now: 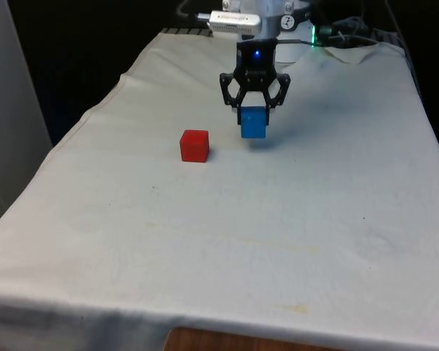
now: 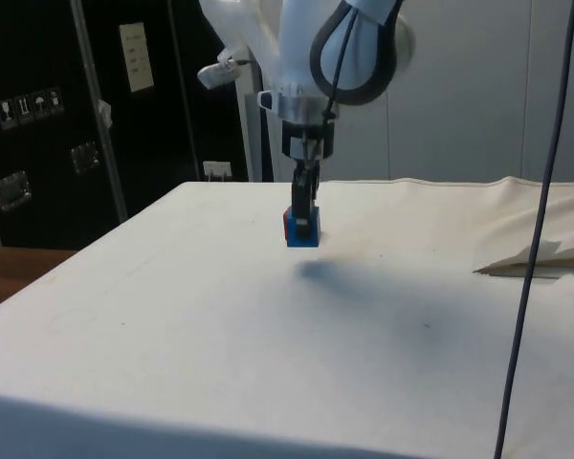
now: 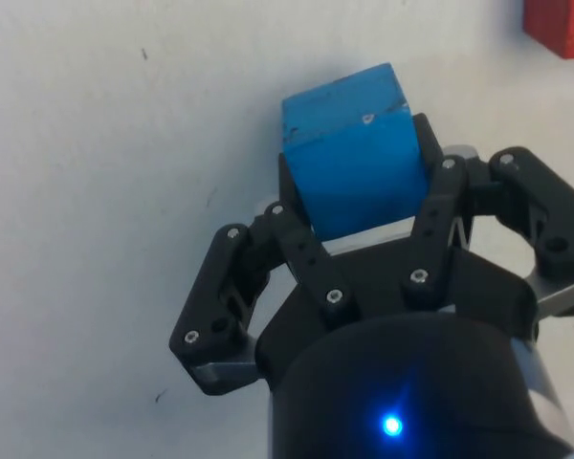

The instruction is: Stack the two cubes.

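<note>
The gripper [image 1: 254, 108] hangs above the tabletop [image 1: 278, 219], its fingers [image 3: 297, 244] clamped on a blue cube [image 1: 253, 122] lifted clear of the cloth; a red cube [image 1: 194, 145] sits nearby, toward the front view's left.

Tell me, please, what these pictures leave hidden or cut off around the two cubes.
- Red cube, side view: almost wholly hidden behind the blue cube.
- Red cube, wrist view: cut off by the picture's edge.
- Blue cube's underside, front view: hidden, though clear of the cloth.
- Blue cube's gripped sides, wrist view: covered by the gripper.
</note>
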